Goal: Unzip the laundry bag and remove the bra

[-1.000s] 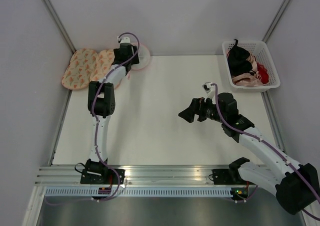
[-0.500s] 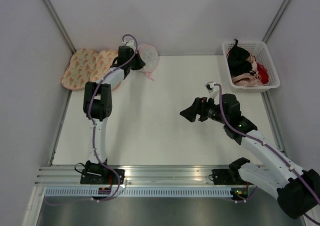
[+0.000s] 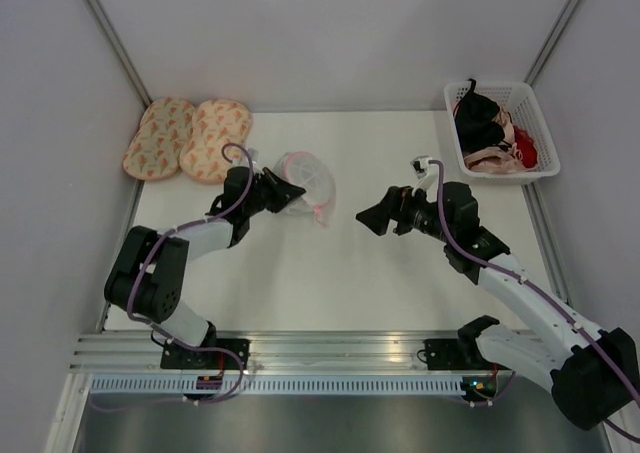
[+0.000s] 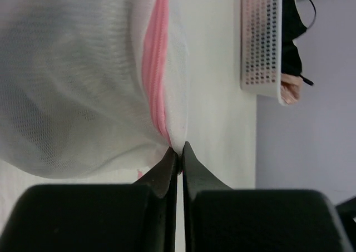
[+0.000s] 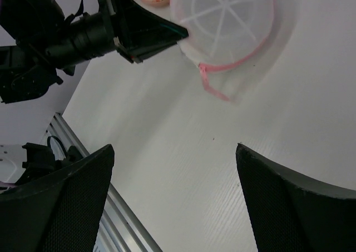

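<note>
Top: basket (image 3: 497,86) at far right holds a black bra (image 3: 477,113) plus pink and red garments. Laundry bag (image 3: 305,181) is held mid-left above the tabletop (image 3: 300,283). Left fingers (image 3: 287,193) are pinched on its edge; right fingers (image 3: 366,219) are spread wide, well apart to its right.
Left wrist: tips clamp the mesh at the pink zipper (image 4: 154,74) end; bag contents unclear.
Right wrist: fingers wide, holding nothing, bag ahead.

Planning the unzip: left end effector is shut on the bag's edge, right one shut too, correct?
No: the right end effector is open, per the right wrist view. The left end effector is indeed shut on the edge of the bag.
</note>
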Motion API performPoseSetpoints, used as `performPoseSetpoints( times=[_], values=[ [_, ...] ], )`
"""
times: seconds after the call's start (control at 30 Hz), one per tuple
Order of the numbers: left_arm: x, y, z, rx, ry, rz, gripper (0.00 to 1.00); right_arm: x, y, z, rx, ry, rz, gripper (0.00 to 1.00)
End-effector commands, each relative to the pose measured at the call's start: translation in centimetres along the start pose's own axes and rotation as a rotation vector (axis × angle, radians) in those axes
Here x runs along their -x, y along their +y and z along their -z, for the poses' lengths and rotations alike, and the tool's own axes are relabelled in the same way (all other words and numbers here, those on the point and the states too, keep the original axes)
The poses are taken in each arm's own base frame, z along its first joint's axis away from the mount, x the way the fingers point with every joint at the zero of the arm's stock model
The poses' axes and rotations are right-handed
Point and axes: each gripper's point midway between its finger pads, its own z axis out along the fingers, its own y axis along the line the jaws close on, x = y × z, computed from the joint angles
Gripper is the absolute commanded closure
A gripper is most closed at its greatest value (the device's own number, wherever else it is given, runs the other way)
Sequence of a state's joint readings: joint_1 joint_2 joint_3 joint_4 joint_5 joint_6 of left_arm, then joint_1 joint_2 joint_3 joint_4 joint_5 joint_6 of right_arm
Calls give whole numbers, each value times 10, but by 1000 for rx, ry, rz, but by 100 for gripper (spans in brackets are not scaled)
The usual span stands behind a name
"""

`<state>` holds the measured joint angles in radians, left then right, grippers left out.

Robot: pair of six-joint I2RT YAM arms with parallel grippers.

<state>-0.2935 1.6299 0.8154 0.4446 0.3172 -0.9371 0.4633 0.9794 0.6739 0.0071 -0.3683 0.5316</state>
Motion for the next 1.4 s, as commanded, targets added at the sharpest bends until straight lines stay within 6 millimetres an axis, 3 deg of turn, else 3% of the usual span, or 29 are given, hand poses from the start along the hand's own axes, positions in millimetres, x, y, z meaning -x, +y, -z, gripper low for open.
performPoseSetpoints(
  times=[0.0,0.03,0.13,0.2,0.23,0.33,0.37,0.5,0.77,1.03,1.37],
  values=[
    [-17,-46,32,-176,-23,157,98,8,26,-6,132,-12,8,7],
    [-36,-39,40,-167,7,180,98,2,24,-11,135,12,0,9],
    [-56,-52,66,-226,18,198,98,-20,30,-26,156,111,3,23],
    [-65,-45,77,-200,14,204,98,-39,37,-35,148,160,27,25],
    [-63,-52,87,-223,-1,200,98,-49,35,-39,132,192,38,25],
    [-68,-43,102,-203,-13,219,98,-70,40,-43,133,230,43,24],
    [-65,-48,109,-220,-26,216,98,-73,40,-44,136,235,38,24],
    [-75,-39,117,-205,-12,240,98,-100,50,-53,158,296,29,23],
    [-95,-23,121,-174,44,278,98,-101,69,-72,188,291,32,28],
    [-92,-30,129,-185,35,266,98,-107,74,-84,205,304,27,40],
    [-106,-29,134,-180,80,282,98,-98,87,-96,228,280,38,49]
  ],
)
